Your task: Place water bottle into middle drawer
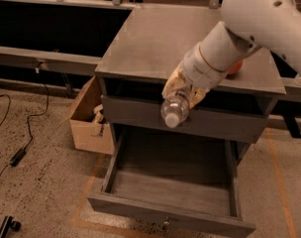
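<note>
My gripper (182,92) is shut on the water bottle (174,110), a small clear plastic bottle with a white cap. It holds the bottle in the air in front of the cabinet's upper drawer front, cap pointing down and toward the camera. The middle drawer (170,205) is pulled out wide below it, a shallow grey box with a bare flat floor. The bottle hangs above the drawer's rear part. My white arm (249,24) reaches in from the upper right.
A grey cabinet top (155,38) stands behind the arm. A red apple (234,68) shows partly behind my arm on the top. An open cardboard box (91,120) sits on the floor left of the cabinet. A black cable (22,143) lies on the floor at left.
</note>
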`<state>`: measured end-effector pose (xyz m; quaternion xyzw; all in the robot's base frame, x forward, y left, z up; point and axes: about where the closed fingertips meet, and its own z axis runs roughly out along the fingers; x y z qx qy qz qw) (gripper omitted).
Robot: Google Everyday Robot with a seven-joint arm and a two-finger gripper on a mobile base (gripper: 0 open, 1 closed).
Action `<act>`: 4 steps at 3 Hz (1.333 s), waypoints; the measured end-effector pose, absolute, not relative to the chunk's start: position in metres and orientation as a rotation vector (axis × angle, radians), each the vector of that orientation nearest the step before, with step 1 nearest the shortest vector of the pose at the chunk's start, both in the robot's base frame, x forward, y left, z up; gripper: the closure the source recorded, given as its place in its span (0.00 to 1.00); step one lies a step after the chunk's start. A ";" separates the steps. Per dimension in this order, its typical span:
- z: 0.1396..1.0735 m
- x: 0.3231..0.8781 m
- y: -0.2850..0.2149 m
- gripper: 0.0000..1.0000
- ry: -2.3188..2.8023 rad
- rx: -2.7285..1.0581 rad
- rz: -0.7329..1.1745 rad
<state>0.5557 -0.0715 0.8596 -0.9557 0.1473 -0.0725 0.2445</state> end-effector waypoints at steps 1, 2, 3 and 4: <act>0.809 0.524 -0.068 1.00 0.456 -2.700 -0.035; 0.804 0.520 -0.068 1.00 0.465 -2.707 -0.018; 0.769 0.510 -0.073 1.00 0.559 -2.673 0.008; 0.698 0.487 -0.084 1.00 0.639 -2.609 0.032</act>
